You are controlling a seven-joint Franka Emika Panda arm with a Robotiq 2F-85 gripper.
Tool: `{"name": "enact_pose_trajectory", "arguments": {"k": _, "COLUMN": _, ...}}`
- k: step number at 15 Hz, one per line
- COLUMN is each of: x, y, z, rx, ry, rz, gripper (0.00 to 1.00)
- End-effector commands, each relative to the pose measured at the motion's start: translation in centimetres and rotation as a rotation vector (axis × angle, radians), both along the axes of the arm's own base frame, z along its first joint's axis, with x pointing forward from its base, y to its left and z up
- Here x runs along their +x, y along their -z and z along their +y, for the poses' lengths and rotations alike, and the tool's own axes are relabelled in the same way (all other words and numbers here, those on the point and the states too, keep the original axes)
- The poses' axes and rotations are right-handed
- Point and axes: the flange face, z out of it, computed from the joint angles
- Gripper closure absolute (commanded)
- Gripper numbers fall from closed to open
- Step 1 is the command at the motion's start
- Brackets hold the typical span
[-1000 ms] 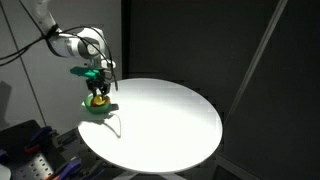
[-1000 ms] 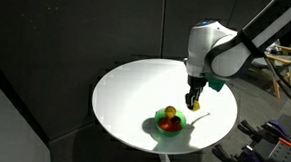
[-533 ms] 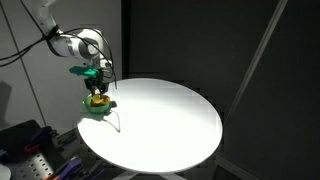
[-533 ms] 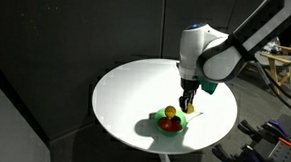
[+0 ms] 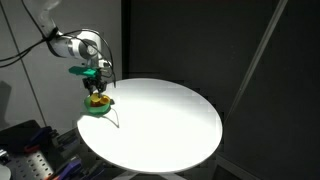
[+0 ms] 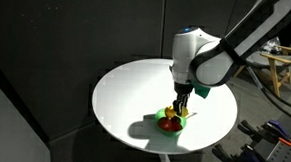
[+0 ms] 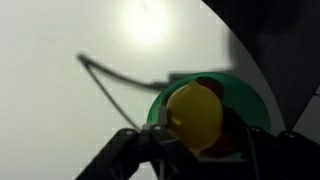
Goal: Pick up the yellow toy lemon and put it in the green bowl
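Your claw (image 6: pixel 181 107) hangs over the near edge of the white round table (image 6: pixel 135 85), pointing straight down, with the yellow toy lemon (image 7: pixel 195 115) between its fingers. In the wrist view the two dark fingers (image 7: pixel 128 152) come in from the bottom edge and close in on the lemon from either side. They are partly open, no wider than the fruit, and they appear to have hold of it, though the contact itself is blurred.

The lemon sits right at the fingertips and directly above the green bowl (image 7: pixel 252 98). In the wrist view it covers the bowl's middle, with green rim showing around it on the right and at the upper left. A small orange-red toy (image 7: pixel 210 85) lies inside the bowl, peeking out behind and beside the lemon.

In both exterior views the fruit shows as a yellow spot just under the claw's tip and just over the bowl (image 5: pixel 97 109) — you cannot tell from these whether it touches the bowl's floor or the red toy. The bowl stands near the table's edge, on the side where the arm reaches in.
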Motion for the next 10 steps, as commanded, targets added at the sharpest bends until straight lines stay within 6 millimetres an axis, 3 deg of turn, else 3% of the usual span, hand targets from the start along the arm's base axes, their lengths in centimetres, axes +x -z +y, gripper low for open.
{"name": "enact_pose_trajectory", "arguments": {"k": 1, "x": 0.78, "y": -0.01, "z": 1.23, "rx": -0.016, "ry": -0.014, "rz": -0.002, "gripper": 0.67}}
{"name": "enact_pose_trajectory", "arguments": {"k": 6, "x": 0.88, "y": 0.32, "z": 1.72, "rx": -0.015, "ry": -0.022, "rz": 0.002, "gripper": 0.67}}
{"name": "enact_pose_trajectory", "arguments": {"k": 7, "x": 0.90, "y": 0.39, "z": 1.66, "rx": -0.015, "ry": -0.021, "rz": 0.004, "gripper": 0.17}}
{"name": "enact_pose_trajectory", "arguments": {"k": 8, "x": 0.90, "y": 0.48, "z": 1.60, "rx": -0.015, "ry": -0.020, "rz": 0.006, "gripper": 0.16}}
{"name": "enact_pose_trajectory", "arguments": {"k": 10, "x": 0.91, "y": 0.66, "z": 1.42, "rx": -0.015, "ry": -0.016, "rz": 0.010, "gripper": 0.02}}
